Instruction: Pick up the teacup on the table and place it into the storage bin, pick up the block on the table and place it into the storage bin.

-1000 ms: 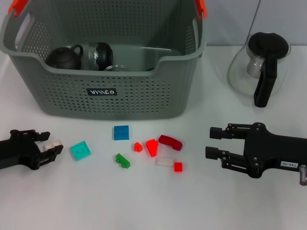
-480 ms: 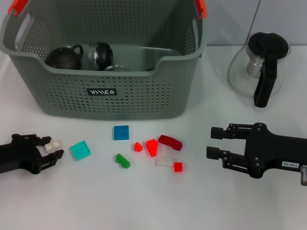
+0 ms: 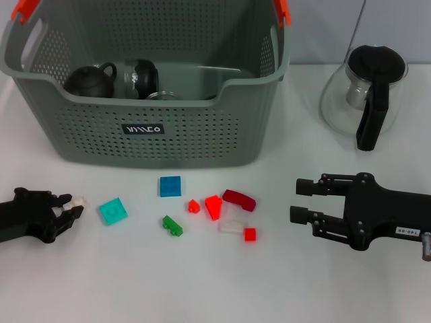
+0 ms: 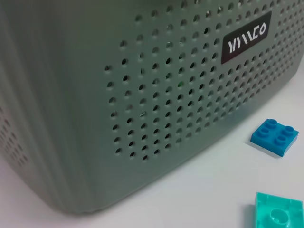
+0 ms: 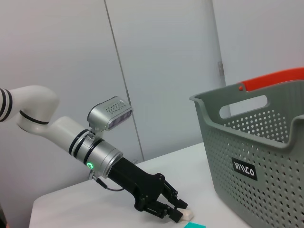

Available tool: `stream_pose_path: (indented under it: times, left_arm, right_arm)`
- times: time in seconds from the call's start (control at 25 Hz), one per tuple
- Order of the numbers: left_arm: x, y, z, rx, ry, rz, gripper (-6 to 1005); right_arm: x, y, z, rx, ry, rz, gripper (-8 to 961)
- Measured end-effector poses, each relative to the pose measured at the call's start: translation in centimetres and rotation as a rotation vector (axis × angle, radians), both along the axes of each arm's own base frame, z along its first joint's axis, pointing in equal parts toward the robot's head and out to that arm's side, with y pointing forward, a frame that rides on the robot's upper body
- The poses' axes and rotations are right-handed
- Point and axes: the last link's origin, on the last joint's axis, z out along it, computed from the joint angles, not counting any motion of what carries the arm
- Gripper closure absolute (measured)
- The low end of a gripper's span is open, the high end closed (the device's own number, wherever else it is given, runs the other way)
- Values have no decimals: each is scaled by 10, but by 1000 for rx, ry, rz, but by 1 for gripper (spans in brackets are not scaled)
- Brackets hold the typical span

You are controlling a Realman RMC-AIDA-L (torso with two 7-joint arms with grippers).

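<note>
The grey storage bin (image 3: 155, 138) stands at the back left and fills the left wrist view (image 4: 142, 95). It holds a dark teacup (image 3: 91, 79), a dark jar (image 3: 138, 76) and a glass piece. My left gripper (image 3: 73, 206) is low at the front left, closing on a small white block (image 3: 77, 200). The right wrist view shows this gripper (image 5: 176, 211) and its white block (image 5: 186, 214) too. Several loose blocks lie in front of the bin, among them a teal one (image 3: 112, 210) and a blue one (image 3: 170, 186). My right gripper (image 3: 296, 199) is open and empty at the front right.
A glass pot with a black handle (image 3: 367, 94) stands at the back right. A green block (image 3: 172, 226), red blocks (image 3: 214, 206) and a clear block (image 3: 230, 227) lie mid-table. The left wrist view shows the blue block (image 4: 275, 137) and teal block (image 4: 279, 213) near the bin.
The left gripper's fingers have closed in on the white block, and the gripper has dropped slightly. The right arm has not moved.
</note>
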Motion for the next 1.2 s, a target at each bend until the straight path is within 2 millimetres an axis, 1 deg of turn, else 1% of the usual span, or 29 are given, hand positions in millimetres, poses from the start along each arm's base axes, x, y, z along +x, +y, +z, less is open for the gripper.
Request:
stream_pose_path:
  times: [0.04, 0.24, 0.52, 0.8, 0.92, 1.04, 1.2]
  left_arm:
    - [0, 0, 0, 0, 0, 0, 697]
    - [0, 0, 0, -1, -1, 0, 709]
    - [1, 2, 6, 15, -16, 31, 755]
    - [4, -1, 9, 2, -53, 44, 800]
    - [10, -4, 15, -22, -106, 42, 811]
    - [21, -8, 25, -68, -186, 12, 809]
    - [42, -12, 44, -110, -325, -63, 805]
  right_arm:
    - [0, 0, 0, 0, 0, 0, 429]
    - [0, 0, 0, -2, -1, 2, 430]
    - [0, 0, 0, 0, 0, 2, 430]
    - [-1, 0, 0, -1, 0, 3, 430]
    - [-1, 1, 0, -1, 0, 3, 429]
    - [-1, 1, 0, -1, 0, 4, 429]
    - [-2, 1, 0, -2, 0, 7, 429]
